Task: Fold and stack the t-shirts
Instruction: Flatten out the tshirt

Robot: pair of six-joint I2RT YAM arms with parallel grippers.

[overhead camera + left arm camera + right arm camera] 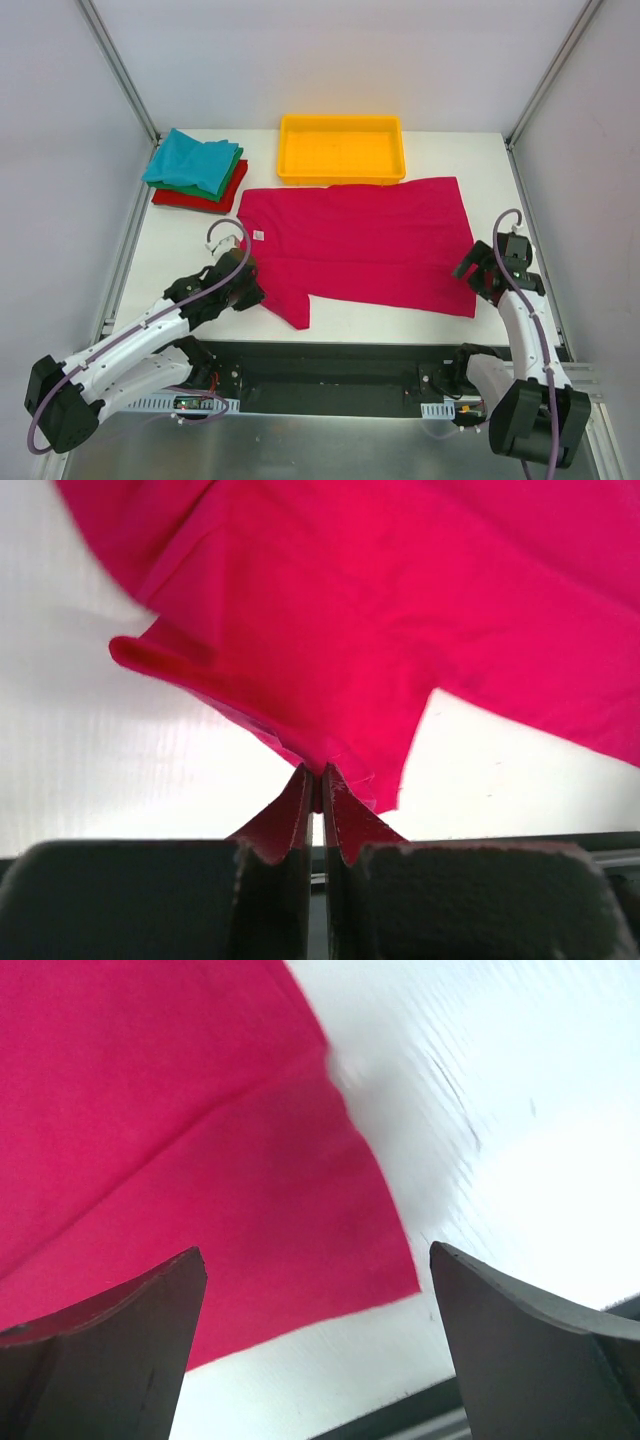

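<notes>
A magenta-pink t-shirt (pixel 360 245) lies spread flat across the middle of the table, its white neck label (pixel 258 237) at the left. My left gripper (pixel 255 292) is shut on the shirt's near-left edge; in the left wrist view the cloth (pixel 330 630) is pinched between the closed fingertips of that gripper (pixel 316 778). My right gripper (pixel 470 270) stands open over the shirt's near-right corner (pixel 395 1275), with the gripper (pixel 315 1252) holding nothing. At the back left sit folded tees: teal (pixel 190 160) on top, then green (pixel 233 172), then red (pixel 195 199).
A yellow plastic tray (pixel 341 177) stands at the back centre, just behind the pink shirt's far edge. White walls and metal frame posts (pixel 120 70) close in the table at the sides. The table's near edge (pixel 380 335) runs just in front of the shirt.
</notes>
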